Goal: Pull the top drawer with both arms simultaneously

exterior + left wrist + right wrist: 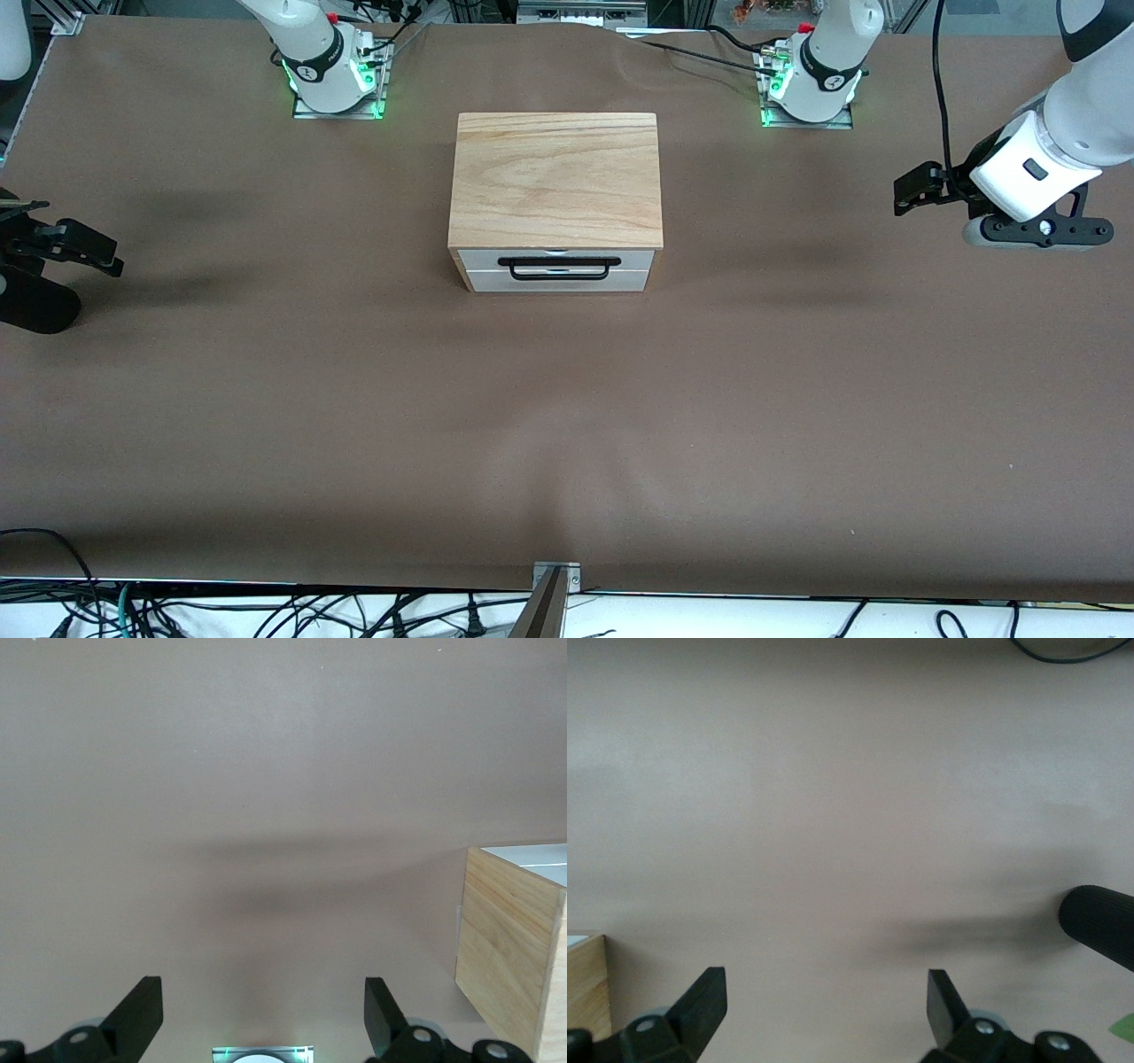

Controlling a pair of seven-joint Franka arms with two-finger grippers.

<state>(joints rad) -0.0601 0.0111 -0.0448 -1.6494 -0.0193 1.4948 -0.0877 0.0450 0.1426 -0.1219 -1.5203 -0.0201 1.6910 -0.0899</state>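
Left end effector (pixel 262 1014) open, raised, idle; right end effector (pixel 826 1008) open, raised too.

My table (pixel 266 399) wears a matt brown cover, paper-like and faintly creased. The cabinet (pixel 555 177) on it has a light wood top with clear grain and a smooth finish. Its top drawer (pixel 560 262) shows a smooth white front and a thin black handle (pixel 558 268). My arms have glossy white shells; my left gripper (pixel 263 1014) and right gripper (pixel 827 1010) look matt black.
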